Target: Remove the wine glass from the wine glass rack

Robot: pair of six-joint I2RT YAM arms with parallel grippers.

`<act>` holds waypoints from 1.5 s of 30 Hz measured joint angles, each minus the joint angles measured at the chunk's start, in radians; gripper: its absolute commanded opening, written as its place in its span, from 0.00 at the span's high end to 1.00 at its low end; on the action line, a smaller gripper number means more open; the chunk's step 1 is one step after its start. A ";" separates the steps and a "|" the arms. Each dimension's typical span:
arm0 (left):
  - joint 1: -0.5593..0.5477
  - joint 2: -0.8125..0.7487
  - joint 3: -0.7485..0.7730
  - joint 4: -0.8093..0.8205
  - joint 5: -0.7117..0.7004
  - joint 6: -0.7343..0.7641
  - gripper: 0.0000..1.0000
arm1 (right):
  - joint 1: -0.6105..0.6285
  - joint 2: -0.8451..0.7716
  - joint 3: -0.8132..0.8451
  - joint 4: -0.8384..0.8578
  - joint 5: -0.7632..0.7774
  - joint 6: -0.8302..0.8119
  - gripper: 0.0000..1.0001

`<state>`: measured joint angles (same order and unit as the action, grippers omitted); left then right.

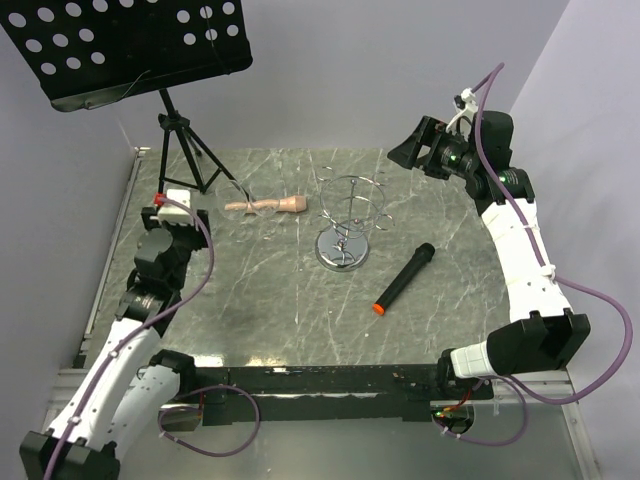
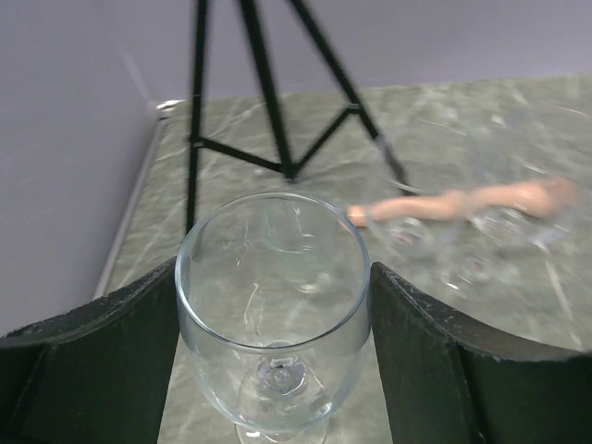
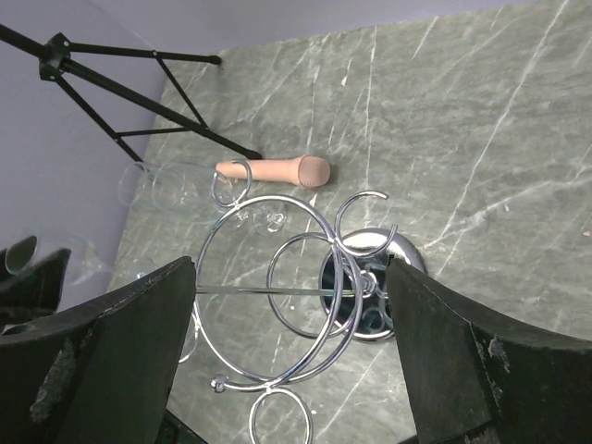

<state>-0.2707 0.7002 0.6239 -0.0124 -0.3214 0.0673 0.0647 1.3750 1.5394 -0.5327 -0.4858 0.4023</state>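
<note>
Well, the main part looks done. The wine glass is off the wine glass rack and sits between the fingers of my left hand, which is clenched on its bowl from both sides. It is over the far left of the desk, near the feet of the music stand and well apart from the rack. Whether its foot rests on the desk I cannot tell. What is left, I judge, is only to set it down steady and let go. My right hand hangs released above the rack, holding nothing, and I can see no glass hanging from the wire arms.

Counting:
- one rack
- one glass in my grip
- two more glasses that stand upright by the thin end of the peach-coloured microphone
- one peach-coloured microphone
- one black stick with an orange tip
- one music stand
- two hands
</note>
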 measured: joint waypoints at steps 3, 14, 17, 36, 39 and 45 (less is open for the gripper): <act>0.080 0.038 -0.015 0.063 0.000 -0.008 0.99 | 0.000 0.000 0.000 -0.001 0.004 -0.007 0.10; 0.402 0.268 -0.074 0.384 0.110 -0.080 0.98 | 0.000 -0.008 0.000 -0.014 0.022 -0.043 0.09; 0.441 0.348 -0.080 0.483 0.148 -0.097 0.90 | 0.000 -0.017 0.000 -0.016 0.027 -0.056 0.09; 0.476 0.605 -0.079 0.754 0.298 -0.113 0.48 | 0.000 -0.028 0.000 -0.031 0.048 -0.098 0.09; 0.483 0.613 -0.079 0.755 0.311 -0.113 0.31 | 0.000 -0.028 0.000 -0.031 0.048 -0.101 0.08; 0.490 0.613 -0.079 0.748 0.335 -0.101 0.00 | 0.000 -0.028 0.000 -0.031 0.048 -0.101 0.09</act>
<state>0.2195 1.3132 0.5446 0.7357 0.0139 -0.0341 0.0647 1.3472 1.5394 -0.5632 -0.4374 0.3016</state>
